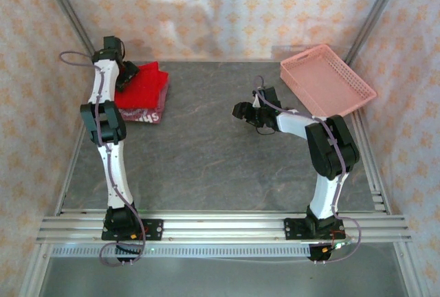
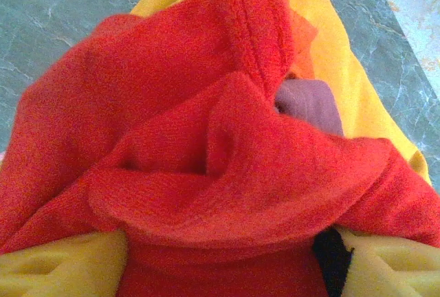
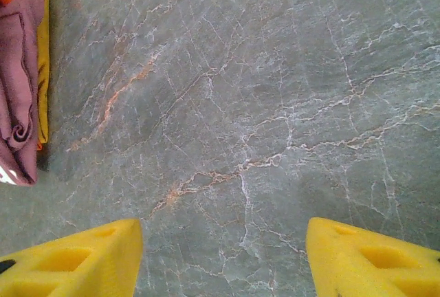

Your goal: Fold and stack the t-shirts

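Note:
A bright red t-shirt [image 1: 144, 84] lies bunched on top of a stack at the table's back left. Under it is a folded maroon-pink t-shirt [image 1: 148, 113] with white lettering. In the left wrist view the red t-shirt [image 2: 206, 139] lies in rumpled folds over the maroon one [image 2: 309, 101] and an orange-yellow t-shirt [image 2: 344, 56]. My left gripper [image 1: 129, 73] is down on the stack, its yellow fingers wide apart with red cloth bulging between them [image 2: 227, 262]. My right gripper [image 1: 240, 111] hovers open over bare table [image 3: 223, 256], right of the stack's maroon edge [image 3: 19, 91].
A pink plastic lattice basket [image 1: 326, 80] sits tilted at the back right corner. Patterned walls enclose the grey marbled table [image 1: 206, 152] on three sides. A metal rail [image 1: 220, 227] with both arm bases runs along the near edge.

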### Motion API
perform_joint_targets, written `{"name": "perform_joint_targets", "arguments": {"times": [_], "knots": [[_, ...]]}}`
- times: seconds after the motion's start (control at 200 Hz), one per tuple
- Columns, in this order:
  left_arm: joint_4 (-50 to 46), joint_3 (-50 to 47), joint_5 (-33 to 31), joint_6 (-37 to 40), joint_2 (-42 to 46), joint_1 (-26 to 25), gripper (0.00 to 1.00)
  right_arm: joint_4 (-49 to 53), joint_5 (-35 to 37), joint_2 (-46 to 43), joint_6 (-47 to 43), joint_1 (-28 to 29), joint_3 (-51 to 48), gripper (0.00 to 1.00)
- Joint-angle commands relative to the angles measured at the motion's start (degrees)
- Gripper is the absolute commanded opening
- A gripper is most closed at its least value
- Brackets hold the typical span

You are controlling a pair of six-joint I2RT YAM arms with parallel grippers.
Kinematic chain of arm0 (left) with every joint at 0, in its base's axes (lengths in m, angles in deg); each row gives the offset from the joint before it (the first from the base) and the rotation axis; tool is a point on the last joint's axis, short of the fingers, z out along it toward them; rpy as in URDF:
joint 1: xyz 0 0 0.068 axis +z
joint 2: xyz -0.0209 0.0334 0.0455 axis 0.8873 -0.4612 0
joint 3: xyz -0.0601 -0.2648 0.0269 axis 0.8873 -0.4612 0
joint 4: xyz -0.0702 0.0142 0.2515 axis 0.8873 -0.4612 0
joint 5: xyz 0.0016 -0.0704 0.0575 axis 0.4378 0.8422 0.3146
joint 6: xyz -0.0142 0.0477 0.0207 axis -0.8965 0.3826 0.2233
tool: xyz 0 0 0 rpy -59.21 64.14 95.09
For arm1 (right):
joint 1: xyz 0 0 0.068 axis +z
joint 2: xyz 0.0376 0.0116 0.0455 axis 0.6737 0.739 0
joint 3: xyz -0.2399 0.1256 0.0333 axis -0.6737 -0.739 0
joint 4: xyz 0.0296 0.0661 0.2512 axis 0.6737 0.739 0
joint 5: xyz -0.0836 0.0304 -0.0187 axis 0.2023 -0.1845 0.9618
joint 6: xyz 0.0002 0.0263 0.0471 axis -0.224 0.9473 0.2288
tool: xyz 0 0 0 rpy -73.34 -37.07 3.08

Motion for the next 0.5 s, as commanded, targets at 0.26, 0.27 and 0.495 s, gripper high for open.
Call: {"name": "perform_joint_targets", "arguments": {"times": [0.26, 0.27, 0.495], "knots": [[-4.7, -1.27, 1.02, 6.62, 6.26, -2.15, 0.88, -0.11, -0.29, -3.33, -1.18, -0.73, -1.06, 0.64], [-4.77, -1.14, 0.94, 6.81, 6.64, -2.2, 0.89, -0.18, -0.37, -3.41, -1.15, -0.73, -1.06, 0.64], [-5.83, -0.64, -2.98, 12.87, 14.74, -3.71, 1.0, 0.72, 2.0, -6.79, -3.17, -0.81, -2.5, 0.65]]}}
